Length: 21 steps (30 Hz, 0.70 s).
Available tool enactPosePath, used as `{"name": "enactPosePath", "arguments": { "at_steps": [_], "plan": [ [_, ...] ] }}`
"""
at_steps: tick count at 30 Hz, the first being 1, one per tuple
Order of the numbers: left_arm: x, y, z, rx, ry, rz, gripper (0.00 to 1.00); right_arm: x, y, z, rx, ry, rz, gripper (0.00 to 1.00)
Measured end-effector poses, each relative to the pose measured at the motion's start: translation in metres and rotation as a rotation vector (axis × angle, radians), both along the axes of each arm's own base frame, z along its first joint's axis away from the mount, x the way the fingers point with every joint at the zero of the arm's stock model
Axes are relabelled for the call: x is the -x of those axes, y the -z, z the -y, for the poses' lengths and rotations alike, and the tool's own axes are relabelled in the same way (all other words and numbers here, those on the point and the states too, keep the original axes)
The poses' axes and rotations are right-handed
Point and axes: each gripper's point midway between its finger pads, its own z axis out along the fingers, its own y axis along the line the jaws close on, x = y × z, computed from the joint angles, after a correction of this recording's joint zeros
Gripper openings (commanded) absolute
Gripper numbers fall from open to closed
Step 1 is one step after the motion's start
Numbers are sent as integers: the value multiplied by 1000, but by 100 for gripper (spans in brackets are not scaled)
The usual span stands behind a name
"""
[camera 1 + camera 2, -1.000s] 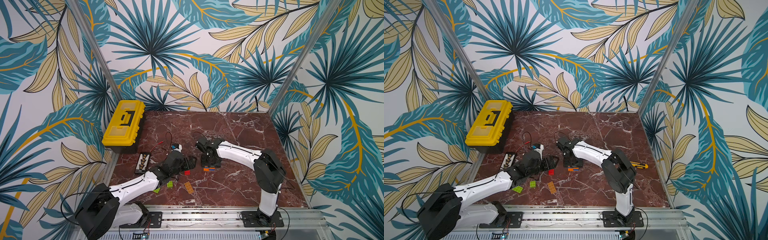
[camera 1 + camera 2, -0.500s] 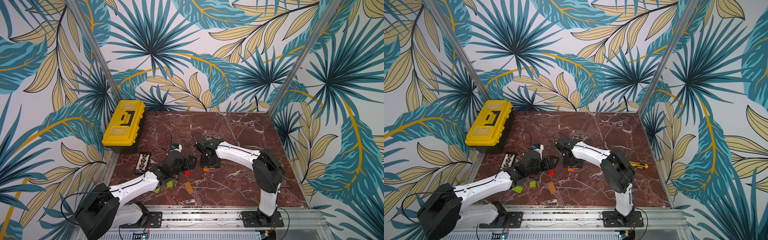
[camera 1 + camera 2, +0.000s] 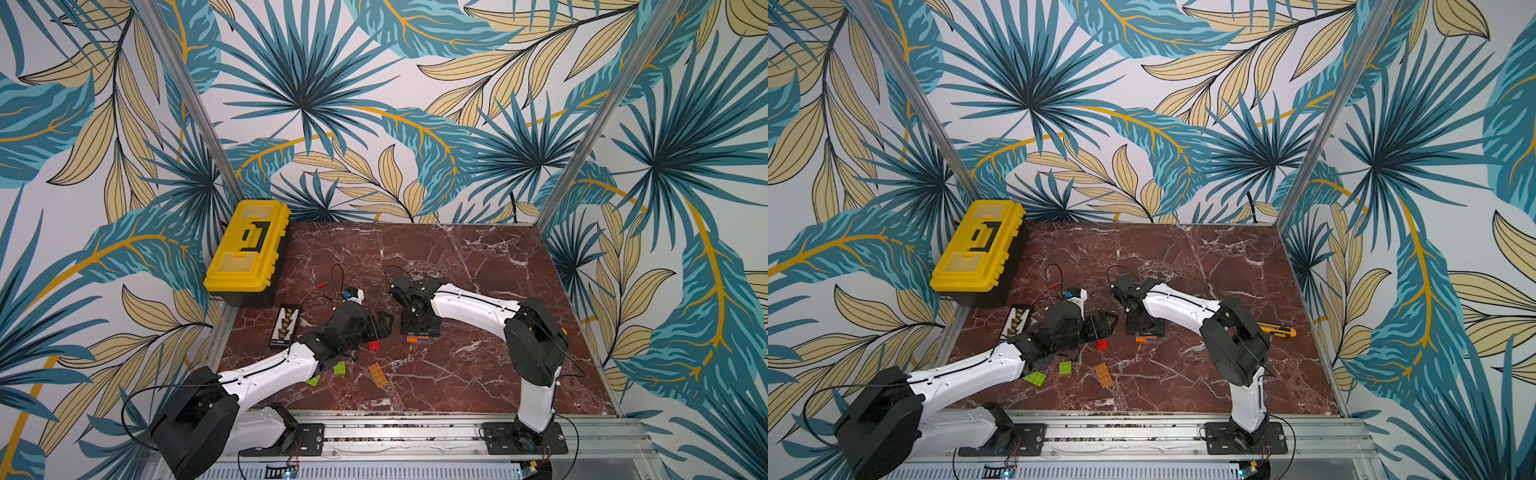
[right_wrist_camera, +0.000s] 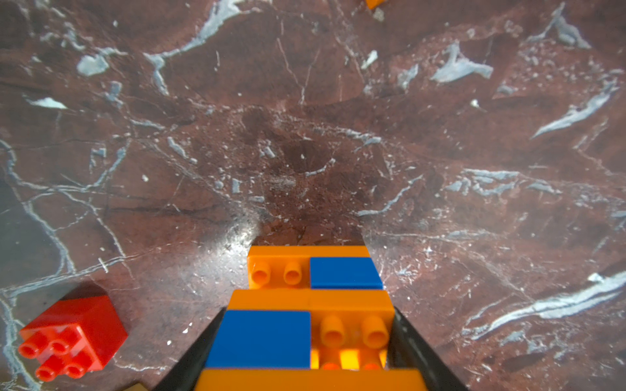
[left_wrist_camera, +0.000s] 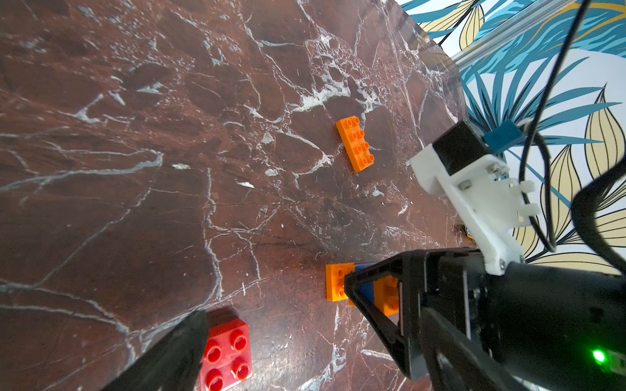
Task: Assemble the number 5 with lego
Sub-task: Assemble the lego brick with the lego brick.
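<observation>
A: What has the right tool (image 3: 419,330) got?

B: Its jaws are clamped on the orange-and-blue stack (image 4: 315,298), one on either flank. The stack rests on the desk (image 3: 457,270). It shows orange rows with blue blocks on alternate sides, which reads to me as a five well under way.

A: And the left tool (image 5: 274,298)?

B: Spread wide, with nothing in it. It hovers just beside the stack, on the left arm's side.

A: So which loose piece is next?

B: My guess is the red brick (image 5: 227,352). It lies near the stack but apart from it, on that same left-arm side, studs up. In the left wrist view it sits inside the open jaws, hard by one finger (image 5: 176,352). Whether they touch I cannot tell.

A: Does its long axis matter?

B: Hardly, since it is square, two studs by two. What counts is that it lies off-centre in the gap. I would shift the tool sideways toward it before closing, or the near finger may shove it.

A: Any other candidates?

B: The long orange brick (image 3: 377,374) lies farther from the stack, toward the robot's base, its long axis slanted against the stack's rows. Two lime green bricks (image 3: 340,368) lie farther from the stack again, on its left-arm side. The left arm is nearer to all of them, and the right is busy steadying the stack.
</observation>
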Motion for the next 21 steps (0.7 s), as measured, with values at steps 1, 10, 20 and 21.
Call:
{"name": "enactPosePath", "arguments": {
  "at_steps": [1,10,20,21],
  "plan": [
    [0,0,0,0,0,0,100,0,0,0,0,2,0,62],
    [1,2,-1,-6,0,-7,100,0,2,0,3,2,-2,62],
    [0,0,0,-7,0,-9,100,0,4,0,1,2,-2,62],
    [0,0,0,-7,1,-8,100,0,4,0,1,2,-2,62]
  ]
}}
